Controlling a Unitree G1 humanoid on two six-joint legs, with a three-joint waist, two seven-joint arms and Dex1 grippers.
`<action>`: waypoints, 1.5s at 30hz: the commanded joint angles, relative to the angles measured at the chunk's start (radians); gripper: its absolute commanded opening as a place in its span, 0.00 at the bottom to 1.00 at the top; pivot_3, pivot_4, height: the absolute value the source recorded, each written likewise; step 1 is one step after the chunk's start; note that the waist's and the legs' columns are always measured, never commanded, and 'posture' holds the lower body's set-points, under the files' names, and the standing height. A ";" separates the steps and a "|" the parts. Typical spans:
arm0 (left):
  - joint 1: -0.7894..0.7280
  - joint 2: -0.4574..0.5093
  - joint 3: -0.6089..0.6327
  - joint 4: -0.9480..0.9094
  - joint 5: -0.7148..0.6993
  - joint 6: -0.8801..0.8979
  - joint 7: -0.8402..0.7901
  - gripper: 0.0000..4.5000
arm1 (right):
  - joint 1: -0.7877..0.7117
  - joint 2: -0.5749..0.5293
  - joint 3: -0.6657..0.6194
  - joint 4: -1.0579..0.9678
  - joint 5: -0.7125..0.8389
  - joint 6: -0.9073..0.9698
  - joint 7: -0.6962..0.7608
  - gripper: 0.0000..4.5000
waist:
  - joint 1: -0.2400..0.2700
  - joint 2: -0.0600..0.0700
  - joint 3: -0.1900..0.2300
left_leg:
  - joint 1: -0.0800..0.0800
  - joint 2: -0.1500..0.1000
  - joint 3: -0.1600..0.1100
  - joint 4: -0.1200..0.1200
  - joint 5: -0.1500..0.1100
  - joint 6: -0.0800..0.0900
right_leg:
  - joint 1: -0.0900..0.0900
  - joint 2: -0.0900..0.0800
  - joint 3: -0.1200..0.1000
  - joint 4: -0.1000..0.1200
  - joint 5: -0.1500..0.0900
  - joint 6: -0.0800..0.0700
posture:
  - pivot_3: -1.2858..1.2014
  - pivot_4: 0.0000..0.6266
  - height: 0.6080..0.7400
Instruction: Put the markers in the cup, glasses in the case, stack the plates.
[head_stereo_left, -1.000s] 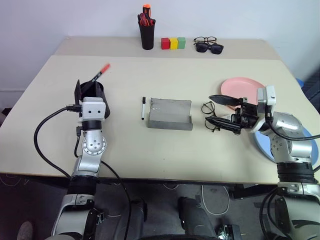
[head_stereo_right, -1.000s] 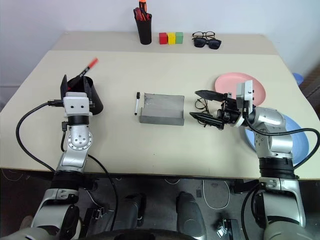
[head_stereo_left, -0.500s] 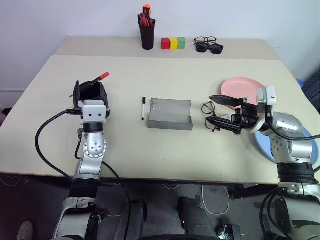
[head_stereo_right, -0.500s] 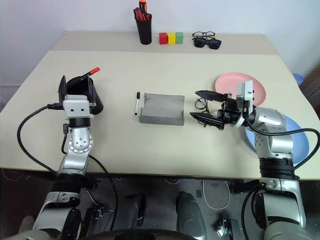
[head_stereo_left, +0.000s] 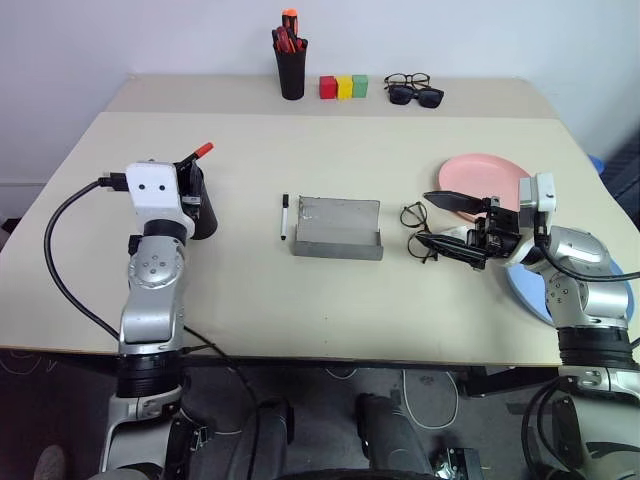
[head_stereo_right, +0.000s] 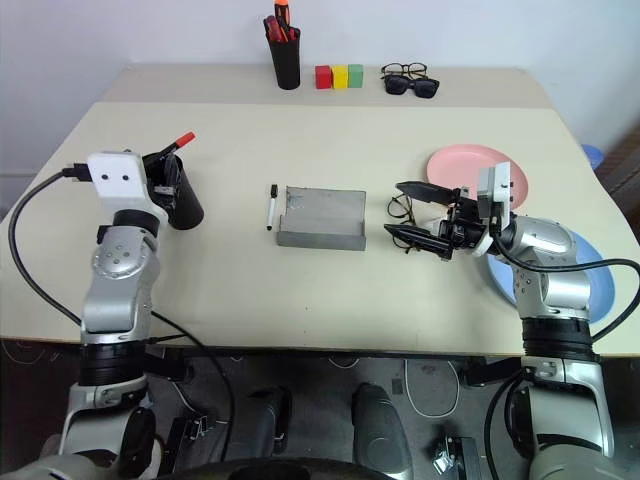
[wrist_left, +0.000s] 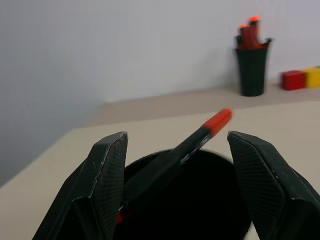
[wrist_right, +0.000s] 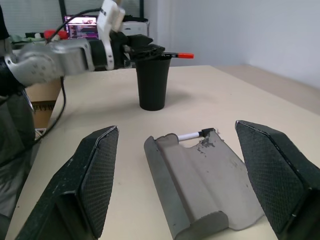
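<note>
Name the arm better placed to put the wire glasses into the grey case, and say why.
Right. Its gripper hovers open beside the glasses, next to the open case. The left gripper is across the table at the cup holding the red marker.

Bright even light, soft shadows, blurred wrist foregrounds

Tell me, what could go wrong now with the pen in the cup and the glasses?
The red marker leans out over the rim of the black cup, with the left gripper right at it. A bump might flick it out or tip the cup. The thin wire glasses lie at the open right gripper. A crooked squeeze could bend them or push them away.
</note>
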 joint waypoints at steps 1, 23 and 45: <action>-0.014 -0.005 0.016 -0.096 -0.065 0.009 -0.041 0.72 | -0.013 -0.008 -0.025 0.001 0.009 -0.021 -0.003 0.85 | 0.000 0.000 0.000 | 0.000 0.000 0.000 0.000 0.000 0.000 | 0.000 0.000 0.000 0.000 0.000 0.000 | 0.52 0.24 1.00; -0.207 0.212 0.372 -0.245 -0.634 0.972 -0.027 0.72 | 0.115 -0.067 -0.065 -0.230 0.138 0.099 -0.015 0.85 | -0.010 -0.001 0.001 | 0.000 0.000 -0.001 0.000 0.000 0.000 | -0.001 0.000 0.000 0.001 -0.001 0.001 | 0.52 0.24 1.00; -0.289 0.197 0.456 -0.162 -0.611 1.169 0.010 0.72 | 0.108 -0.048 -0.048 -0.214 0.114 0.060 -0.050 0.85 | -0.025 -0.002 0.001 | 0.000 0.000 -0.001 0.000 0.000 -0.001 | -0.001 0.000 0.000 0.001 -0.001 0.000 | 0.52 0.24 1.00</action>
